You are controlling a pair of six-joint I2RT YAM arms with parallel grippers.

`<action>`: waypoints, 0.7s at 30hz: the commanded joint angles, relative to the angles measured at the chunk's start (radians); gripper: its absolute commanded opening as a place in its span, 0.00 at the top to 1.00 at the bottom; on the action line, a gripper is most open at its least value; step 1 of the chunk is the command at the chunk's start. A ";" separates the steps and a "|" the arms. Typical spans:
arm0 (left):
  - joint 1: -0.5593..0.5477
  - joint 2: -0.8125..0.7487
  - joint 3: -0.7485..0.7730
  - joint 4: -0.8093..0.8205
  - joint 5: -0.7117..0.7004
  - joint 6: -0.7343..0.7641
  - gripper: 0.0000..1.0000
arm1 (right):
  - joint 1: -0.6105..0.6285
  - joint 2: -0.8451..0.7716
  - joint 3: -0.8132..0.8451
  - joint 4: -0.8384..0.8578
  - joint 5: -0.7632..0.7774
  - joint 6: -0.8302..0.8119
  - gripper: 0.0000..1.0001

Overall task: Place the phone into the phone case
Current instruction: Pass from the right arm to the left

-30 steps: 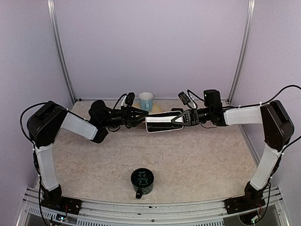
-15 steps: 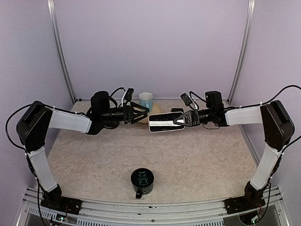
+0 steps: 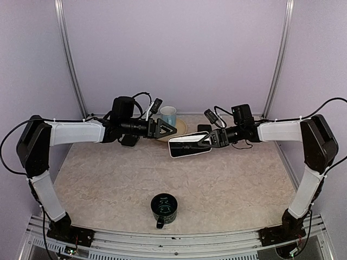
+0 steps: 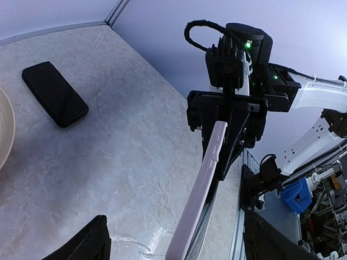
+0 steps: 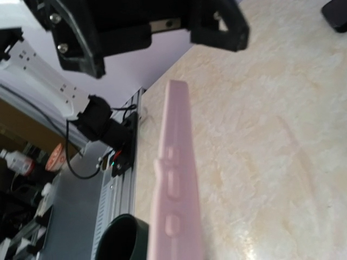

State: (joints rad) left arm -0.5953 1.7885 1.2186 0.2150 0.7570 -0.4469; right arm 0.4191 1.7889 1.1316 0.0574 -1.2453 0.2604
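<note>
My right gripper [image 3: 208, 139] is shut on the right end of the pink phone case [image 3: 189, 145] and holds it above the table. In the top view a dark glossy face fills the case, so the phone appears to sit in it. The left wrist view shows the case [image 4: 201, 187] edge-on, with side buttons. Its near end lies between my left gripper's [image 4: 179, 250] wide-open jaws and touches neither finger. My left gripper [image 3: 167, 129] is just left of and behind the case. In the right wrist view the case [image 5: 177, 184] points at the left gripper's black fingers [image 5: 217, 28].
A black flat slab [image 3: 204, 128] [image 4: 54, 93] lies on the table behind the case. At the back stands a light blue cup [image 3: 168, 115], with a beige plate [image 3: 179, 129] beside it. A dark green mug [image 3: 164, 208] [image 5: 123, 238] stands near the front edge.
My left gripper has opened and let go of the case's left end. The case's dark face shows more from above.
</note>
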 commanded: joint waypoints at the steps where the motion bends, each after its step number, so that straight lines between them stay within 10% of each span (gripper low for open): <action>1: -0.030 -0.013 0.071 -0.163 0.042 0.135 0.18 | 0.026 0.014 0.050 -0.051 -0.068 -0.081 1.00; 21: -0.113 0.135 0.306 -0.601 0.110 0.404 0.25 | 0.106 0.035 0.110 -0.211 -0.086 -0.220 1.00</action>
State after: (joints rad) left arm -0.6876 1.8923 1.4765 -0.2722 0.8574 -0.1284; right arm 0.5037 1.8294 1.2007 -0.1360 -1.2736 0.0834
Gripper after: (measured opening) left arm 0.764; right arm 0.096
